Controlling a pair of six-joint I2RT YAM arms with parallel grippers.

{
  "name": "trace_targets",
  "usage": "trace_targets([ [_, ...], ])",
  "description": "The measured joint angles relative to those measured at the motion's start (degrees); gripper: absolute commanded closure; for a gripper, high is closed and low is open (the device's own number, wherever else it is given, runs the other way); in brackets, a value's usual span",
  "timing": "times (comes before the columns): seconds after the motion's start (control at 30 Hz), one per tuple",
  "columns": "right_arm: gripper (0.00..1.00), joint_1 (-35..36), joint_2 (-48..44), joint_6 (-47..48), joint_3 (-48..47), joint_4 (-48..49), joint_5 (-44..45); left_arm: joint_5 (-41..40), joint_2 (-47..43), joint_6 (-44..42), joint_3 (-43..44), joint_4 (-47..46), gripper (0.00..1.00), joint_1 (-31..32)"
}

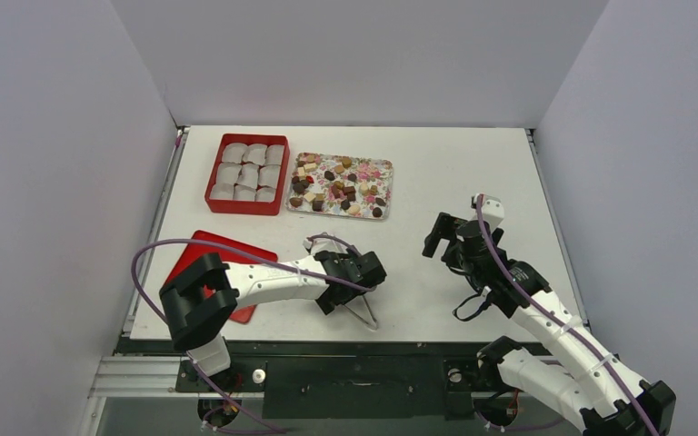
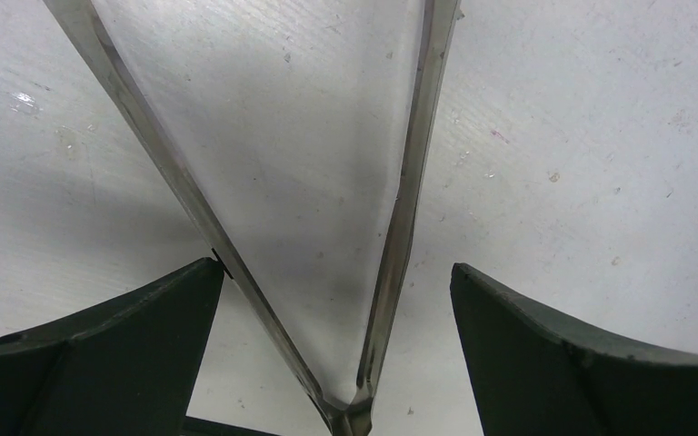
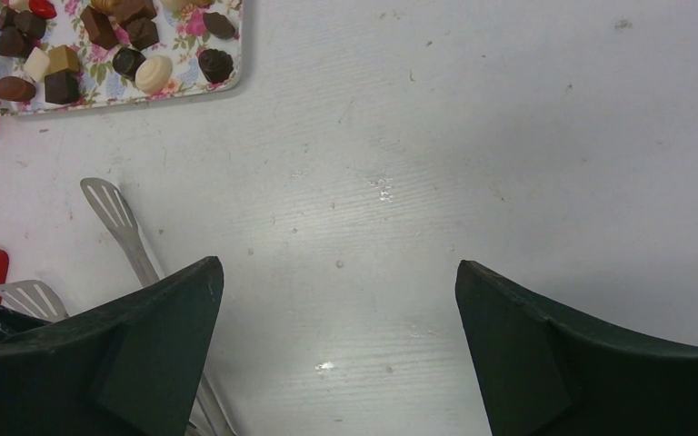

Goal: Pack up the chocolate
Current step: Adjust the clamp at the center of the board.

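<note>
The chocolate (image 1: 338, 184), many small dark, light brown, cream and reddish pieces, lies on a flower-print tray (image 1: 384, 169); some pieces show in the right wrist view (image 3: 100, 27). Metal tongs (image 1: 362, 313) lie on the table under my left gripper (image 1: 347, 289). In the left wrist view the tongs (image 2: 400, 218) form a V between the open jaws of my left gripper (image 2: 334, 268), and the left fingertip (image 2: 202, 277) touches one tong arm. My right gripper (image 1: 450, 238) is open and empty above bare table (image 3: 338, 263).
A red box (image 1: 214, 173) holding several white paper cups (image 1: 247, 168) stands left of the tray. A red lid (image 1: 202, 250) lies under the left arm. The tongs' slotted tips (image 3: 109, 204) show in the right wrist view. Walls enclose the table.
</note>
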State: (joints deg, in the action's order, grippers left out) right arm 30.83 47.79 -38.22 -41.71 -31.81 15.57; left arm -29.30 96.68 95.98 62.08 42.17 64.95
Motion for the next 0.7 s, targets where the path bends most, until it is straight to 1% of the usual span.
trace_targets([
  [0.23, 0.05, 0.0, -0.2, -0.2, 0.4, -0.2, 0.0, 1.3, 2.3, -1.1, 0.0, -1.9, 0.03, -0.6],
  [0.3, 0.05, 0.0, -0.2, -0.2, 0.4, -0.2, 0.1, 1.8, 3.4, -1.8, 0.1, -2.3, 0.01, -0.9],
  [0.33, 0.05, 0.0, -0.2, -0.2, 0.4, -0.2, 0.1, 1.9, 3.7, -2.2, 0.6, -2.1, 0.02, -1.1],
  [0.43, 0.05, 0.0, -0.4, -0.2, 0.5, -0.2, 0.3, 2.5, 5.0, -3.8, 2.2, -2.4, 0.09, -1.4],
  [0.47, 0.06, 0.0, -0.6, -0.2, 0.6, -0.2, 0.4, 2.6, 5.3, -4.4, 2.5, -2.4, 0.13, -1.6],
  [0.53, 0.06, 0.0, -1.2, -0.4, 1.0, -0.3, 0.6, 3.0, 6.0, -6.4, 3.3, -2.4, 0.17, -1.7],
  [0.7, 0.06, -0.1, -2.0, -0.8, 1.9, -0.4, 0.7, 4.1, 6.9, -12.6, 4.0, -2.9, 0.21, -2.0],
])
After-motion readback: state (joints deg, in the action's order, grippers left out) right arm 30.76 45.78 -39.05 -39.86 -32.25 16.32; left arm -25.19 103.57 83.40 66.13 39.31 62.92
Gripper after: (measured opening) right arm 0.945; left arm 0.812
